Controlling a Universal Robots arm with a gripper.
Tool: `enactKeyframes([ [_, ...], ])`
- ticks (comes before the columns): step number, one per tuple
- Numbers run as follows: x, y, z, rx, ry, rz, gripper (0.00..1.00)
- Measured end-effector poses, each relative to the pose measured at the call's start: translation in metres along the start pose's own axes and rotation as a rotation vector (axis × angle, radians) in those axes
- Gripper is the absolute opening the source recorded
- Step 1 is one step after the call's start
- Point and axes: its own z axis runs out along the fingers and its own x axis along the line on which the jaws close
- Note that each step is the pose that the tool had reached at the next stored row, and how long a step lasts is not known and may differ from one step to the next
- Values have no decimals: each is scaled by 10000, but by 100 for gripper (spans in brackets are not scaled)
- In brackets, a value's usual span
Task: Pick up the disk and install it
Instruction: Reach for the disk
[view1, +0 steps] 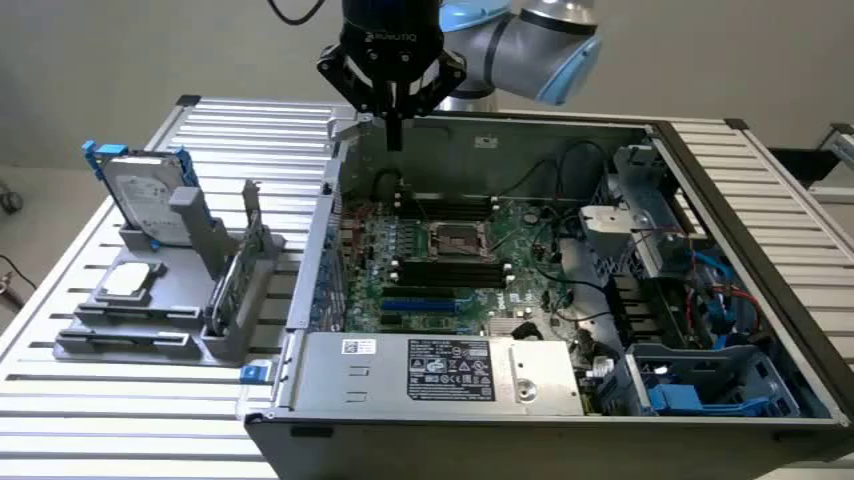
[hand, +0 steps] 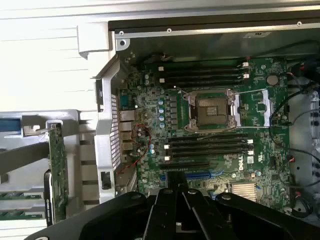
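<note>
overhead, one claw (view1: 395, 140) closed, empty, above one open case (view1: 534, 135); one disk (view1: 142, 198) upright in rack (view1: 147, 322).

place: robotics lab; evidence: robot arm (view1: 534, 40), open computer case (view1: 534, 135), slatted bench (view1: 134, 400)

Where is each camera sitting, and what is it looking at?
Exterior view: off the arm, up high, looking down into the open computer case; the arm and end effector hang above it.
Wrist view: on the wrist, looking down at the motherboard; the end effector's black body shows.
Shared: the motherboard, its processor socket, and the end effector.
</note>
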Motion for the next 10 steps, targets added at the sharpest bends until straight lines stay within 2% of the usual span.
enactKeyframes([
  [8, 0, 0, 0, 0, 0, 0, 11],
  [10, 43, 1, -2, 3, 2, 0, 11],
])
